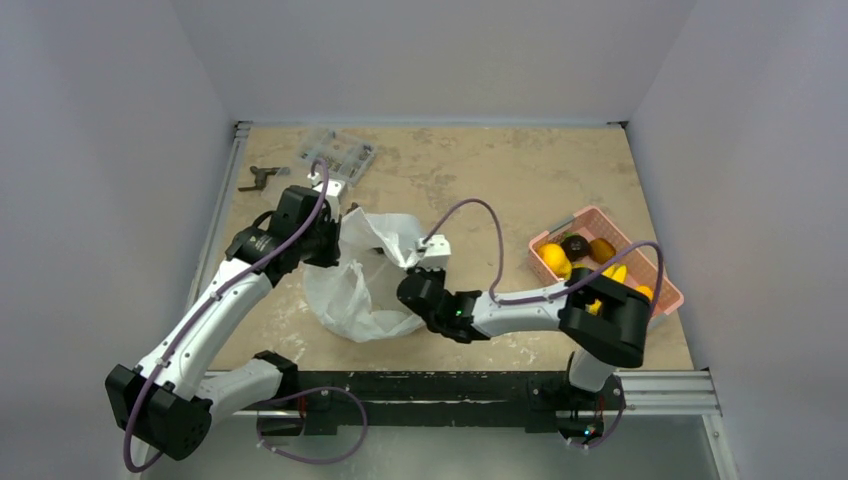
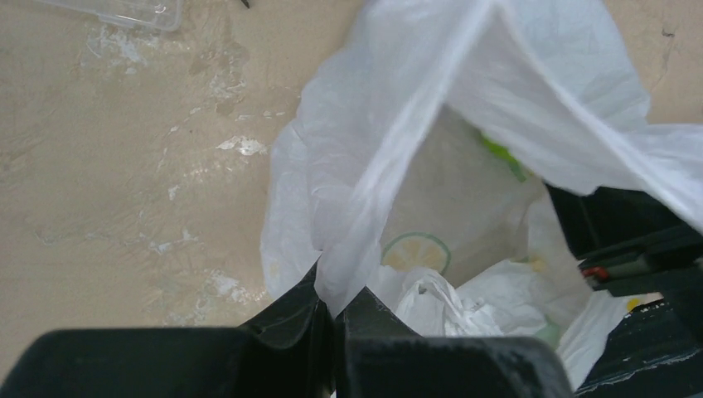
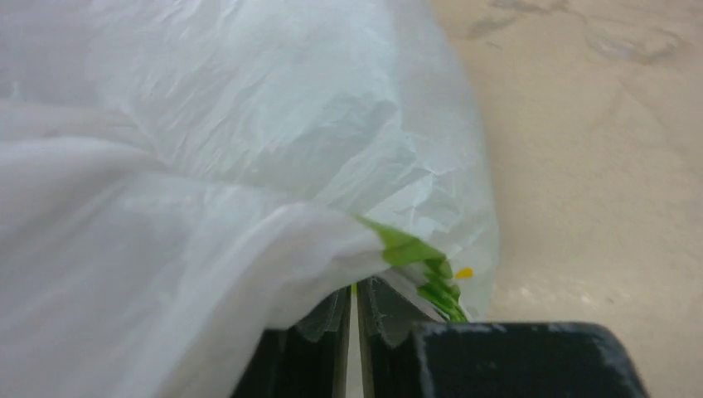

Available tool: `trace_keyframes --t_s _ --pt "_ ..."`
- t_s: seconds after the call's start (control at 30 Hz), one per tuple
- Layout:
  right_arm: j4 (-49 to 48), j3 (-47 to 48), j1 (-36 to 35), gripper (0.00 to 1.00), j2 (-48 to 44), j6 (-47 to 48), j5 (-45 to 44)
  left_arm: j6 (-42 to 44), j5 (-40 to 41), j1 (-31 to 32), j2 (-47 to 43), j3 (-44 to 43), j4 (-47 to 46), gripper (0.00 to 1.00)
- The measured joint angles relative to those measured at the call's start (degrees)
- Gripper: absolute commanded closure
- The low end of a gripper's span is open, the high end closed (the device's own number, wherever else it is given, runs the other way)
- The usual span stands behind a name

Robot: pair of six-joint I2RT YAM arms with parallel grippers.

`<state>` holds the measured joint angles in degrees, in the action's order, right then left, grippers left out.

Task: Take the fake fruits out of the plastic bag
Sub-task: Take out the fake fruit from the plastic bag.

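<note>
The white plastic bag [image 1: 362, 285] lies crumpled left of the table's middle, its mouth held apart. My left gripper [image 1: 337, 240] is shut on the bag's left rim; in the left wrist view the film [image 2: 390, 149] is pinched between the gripper's tips [image 2: 336, 305]. My right gripper [image 1: 408, 266] is just opening at the right rim, and the right wrist view shows the film with green print [image 3: 249, 166] at its tips [image 3: 355, 292]. Inside the bag I see only folds and a printed lemon slice [image 2: 415, 251]. Orange, yellow and dark fake fruits [image 1: 572, 252] lie in the pink basket [image 1: 655, 275].
A clear plastic box [image 1: 338, 152] and a small dark tool [image 1: 262, 177] lie at the back left. The pink basket is at the right, partly under my right arm's elbow [image 1: 605, 320]. Walls enclose the table on three sides.
</note>
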<state>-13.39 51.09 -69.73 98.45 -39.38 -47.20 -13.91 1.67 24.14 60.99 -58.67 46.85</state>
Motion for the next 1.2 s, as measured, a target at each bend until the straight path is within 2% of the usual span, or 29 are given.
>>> trace_keyframes --t_s 0.13,0.23,0.33,0.4,0.5,0.7,0.93,1.07,1.2 --pt "-0.8 -10.0 3.5 0.91 -6.6 -8.2 0.2 0.0 0.0 0.0 0.2 0.0 0.0 1.00" --pt "-0.5 -12.0 4.5 0.90 -6.9 -10.3 0.7 0.0 0.0 0.0 0.2 0.1 -0.1 1.00" --pt "-1.8 -12.3 4.0 0.88 -7.0 -8.5 2.0 0.1 -0.1 0.4 0.3 0.1 -0.1 1.00" --pt "-3.4 -12.6 3.1 0.81 -7.9 -5.6 2.8 0.1 -0.2 1.1 0.6 0.1 -0.1 1.00" --pt "-5.7 -13.0 0.9 0.79 -10.2 0.3 4.7 0.6 -0.2 2.6 1.1 0.1 -0.1 1.00" --pt "-6.5 -7.7 -0.7 0.80 -9.9 7.1 9.3 1.2 -0.7 3.7 1.2 0.1 -0.1 1.00" --pt "-8.7 0.8 -0.3 0.79 -1.4 12.4 9.6 1.5 -0.9 4.2 1.2 0.1 -0.1 1.00" --pt "-8.0 5.7 0.4 0.74 4.1 13.3 9.0 1.5 -0.9 4.5 1.2 0.1 -0.1 1.00" --pt "-5.2 6.6 1.9 0.63 5.4 13.0 6.3 1.5 -0.9 4.8 1.2 0.1 -0.1 1.00"
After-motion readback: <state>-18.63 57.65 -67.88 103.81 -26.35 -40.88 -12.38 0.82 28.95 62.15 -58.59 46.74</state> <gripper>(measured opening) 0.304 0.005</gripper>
